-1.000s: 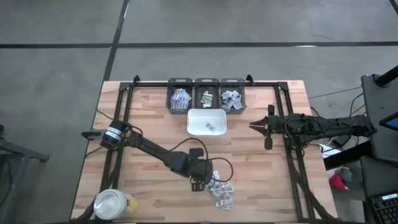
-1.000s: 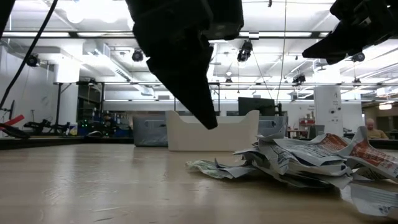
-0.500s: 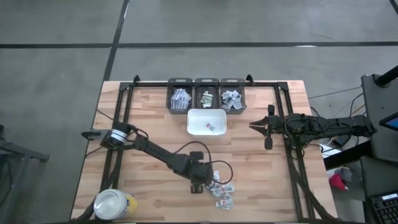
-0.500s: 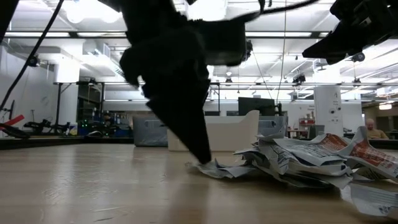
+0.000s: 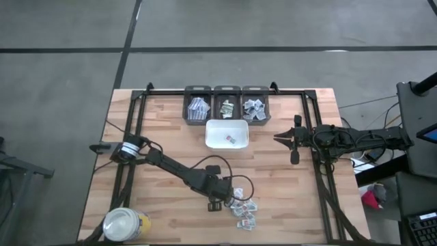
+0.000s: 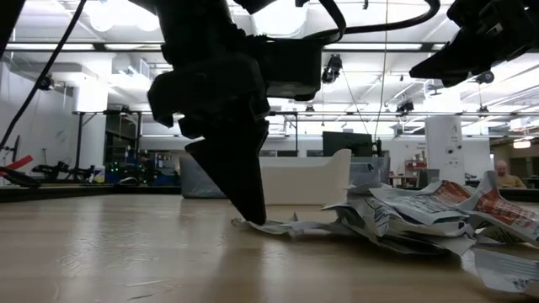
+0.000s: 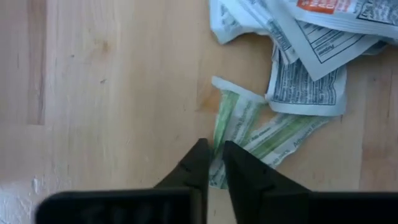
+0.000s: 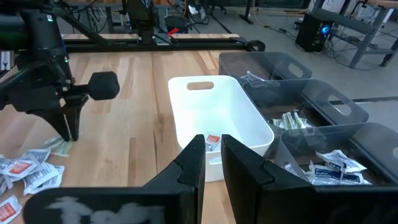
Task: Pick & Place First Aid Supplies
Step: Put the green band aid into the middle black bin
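One green packet (image 7: 231, 122) pinched by left pincer (image 7: 212, 149), wrist view only, right pincer (image 8: 211, 144) closed, empty.

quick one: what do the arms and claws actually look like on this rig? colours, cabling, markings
Both arms are dark, near-black jointed links. The left arm has a pale silver-white band near its base, and a thin black cable loops loosely beside its wrist. The left claw and the right claw each have two matte black, wedge-shaped fingers tapering to points. The right arm looks all black. No readable markings show.
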Motion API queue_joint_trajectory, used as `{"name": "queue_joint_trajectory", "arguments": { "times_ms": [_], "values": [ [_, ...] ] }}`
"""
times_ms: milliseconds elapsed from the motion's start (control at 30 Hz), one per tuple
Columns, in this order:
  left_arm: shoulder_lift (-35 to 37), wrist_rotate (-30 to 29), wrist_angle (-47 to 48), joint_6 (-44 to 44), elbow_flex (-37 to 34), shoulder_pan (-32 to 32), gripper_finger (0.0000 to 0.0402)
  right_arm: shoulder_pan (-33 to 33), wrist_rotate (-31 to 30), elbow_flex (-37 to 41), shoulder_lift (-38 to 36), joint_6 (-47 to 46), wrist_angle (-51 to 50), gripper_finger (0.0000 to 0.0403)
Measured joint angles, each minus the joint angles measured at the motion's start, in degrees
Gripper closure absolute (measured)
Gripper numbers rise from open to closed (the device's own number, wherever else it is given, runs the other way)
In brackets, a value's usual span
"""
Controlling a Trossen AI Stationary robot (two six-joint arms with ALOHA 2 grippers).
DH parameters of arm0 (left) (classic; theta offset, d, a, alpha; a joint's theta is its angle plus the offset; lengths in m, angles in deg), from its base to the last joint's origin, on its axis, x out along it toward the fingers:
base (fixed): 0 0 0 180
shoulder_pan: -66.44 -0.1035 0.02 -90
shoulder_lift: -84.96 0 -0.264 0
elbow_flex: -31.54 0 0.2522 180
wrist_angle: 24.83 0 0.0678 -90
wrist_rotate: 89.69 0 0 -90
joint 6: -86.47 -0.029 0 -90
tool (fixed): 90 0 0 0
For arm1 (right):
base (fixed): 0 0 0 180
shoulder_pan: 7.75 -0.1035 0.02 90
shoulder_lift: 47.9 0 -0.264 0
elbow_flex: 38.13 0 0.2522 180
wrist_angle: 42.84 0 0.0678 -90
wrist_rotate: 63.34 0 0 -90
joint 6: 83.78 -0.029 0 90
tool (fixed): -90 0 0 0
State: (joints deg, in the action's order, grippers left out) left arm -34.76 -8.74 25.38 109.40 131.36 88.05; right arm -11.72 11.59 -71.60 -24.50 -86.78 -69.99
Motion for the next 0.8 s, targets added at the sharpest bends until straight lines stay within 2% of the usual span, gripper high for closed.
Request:
{"name": "queue_joint_trajectory", "arguments": {
  "times_ms": [100,533,800],
  "values": [
    [0.0,0.1,0.0,0.2,0.3,0.0,0.0394,0.0,0.0,0.0,0.0,0.0,0.0,0.0351],
    [0.6,-1.1,0.4,1.1,3.3,-0.2,0.0401,0.0,0.0,0.0,0.0,0.0,0.1,0.0351],
    [3.8,-9.4,7.3,0.8,5.6,-0.3,0.0401,0.0,0.0,0.0,0.0,-2.5,0.2,0.0351]
  ]
}}
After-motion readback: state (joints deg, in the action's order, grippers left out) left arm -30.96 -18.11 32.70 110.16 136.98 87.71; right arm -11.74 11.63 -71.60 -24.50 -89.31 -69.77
